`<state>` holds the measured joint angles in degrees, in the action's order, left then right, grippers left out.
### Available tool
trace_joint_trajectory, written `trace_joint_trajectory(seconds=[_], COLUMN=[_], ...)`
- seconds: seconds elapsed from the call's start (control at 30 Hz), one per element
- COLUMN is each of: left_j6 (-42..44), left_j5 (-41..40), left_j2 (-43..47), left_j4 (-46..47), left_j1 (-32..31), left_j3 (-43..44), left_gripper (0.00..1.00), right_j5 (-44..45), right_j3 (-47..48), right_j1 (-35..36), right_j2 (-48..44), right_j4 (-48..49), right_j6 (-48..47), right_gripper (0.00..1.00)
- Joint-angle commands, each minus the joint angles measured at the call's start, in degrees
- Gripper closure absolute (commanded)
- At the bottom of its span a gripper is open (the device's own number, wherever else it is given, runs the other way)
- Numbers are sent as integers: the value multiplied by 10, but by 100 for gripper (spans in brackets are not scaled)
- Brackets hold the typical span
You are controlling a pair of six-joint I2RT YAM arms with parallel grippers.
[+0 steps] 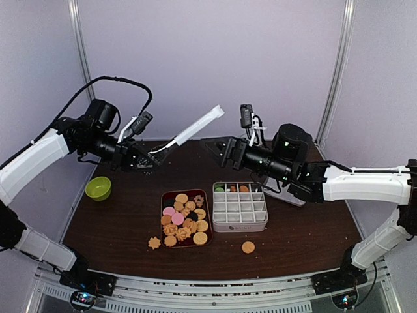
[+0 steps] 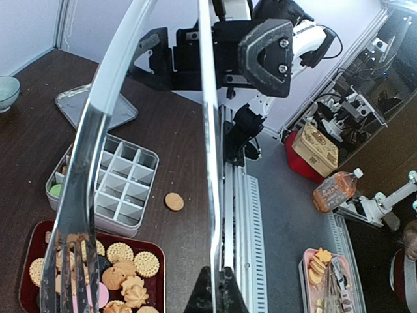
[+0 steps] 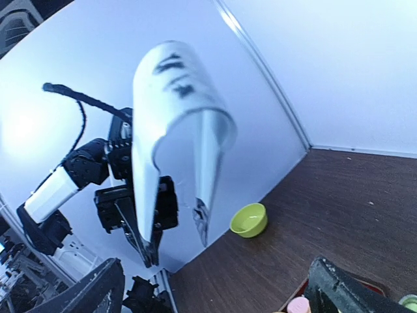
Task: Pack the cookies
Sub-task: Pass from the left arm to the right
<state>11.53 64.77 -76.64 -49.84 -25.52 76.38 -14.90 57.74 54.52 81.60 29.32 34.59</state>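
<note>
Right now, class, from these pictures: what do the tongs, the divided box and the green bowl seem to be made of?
Tongs: polished metal, mirror-like reflections along the arms. Divided box: probably matte whitish plastic, thin moulded partitions. Green bowl: smooth, evenly coloured, plastic or glazed ceramic; cannot tell which.

Green bowl point(image 1: 98, 188), metal tongs point(image 1: 195, 128)

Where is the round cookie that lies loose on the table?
In the top view, the round cookie lies right of centre, just on the near side of the white divided box and right of the red tray.
</note>
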Motion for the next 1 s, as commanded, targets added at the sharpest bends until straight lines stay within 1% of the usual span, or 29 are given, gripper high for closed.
trace_joint_trajectory(seconds=[0.0, 0.2, 0.43, 0.6, 0.7, 0.83, 0.97], left_j6=[-30, -35, -41, -39, -38, -39, -18], left_j5=[61, 78, 89, 91, 88, 86, 81], left_j2=[15, 23, 30, 33, 34, 36, 33], left_j4=[48, 48, 47, 48, 48, 49, 26], left_j1=[-9, -12, -18, -19, -19, -20, -22], left_j3=[-12, -23, -26, -29, -30, -33, -30], left_gripper=[100, 100, 100, 100, 100, 100, 100], right_j5=[-90, -133, -168, -204, -235, -265, -283], right_j3=[62, 92, 117, 129, 132, 145, 157], right_j1=[6, 6, 4, -7, -15, -19, -23], right_j2=[43, 94, 112, 117, 115, 111, 109], right_j4=[112, 172, 165, 160, 164, 137, 110], right_j6=[48, 94, 104, 120, 129, 123, 112], right_gripper=[4, 14, 34, 44, 45, 45, 37])
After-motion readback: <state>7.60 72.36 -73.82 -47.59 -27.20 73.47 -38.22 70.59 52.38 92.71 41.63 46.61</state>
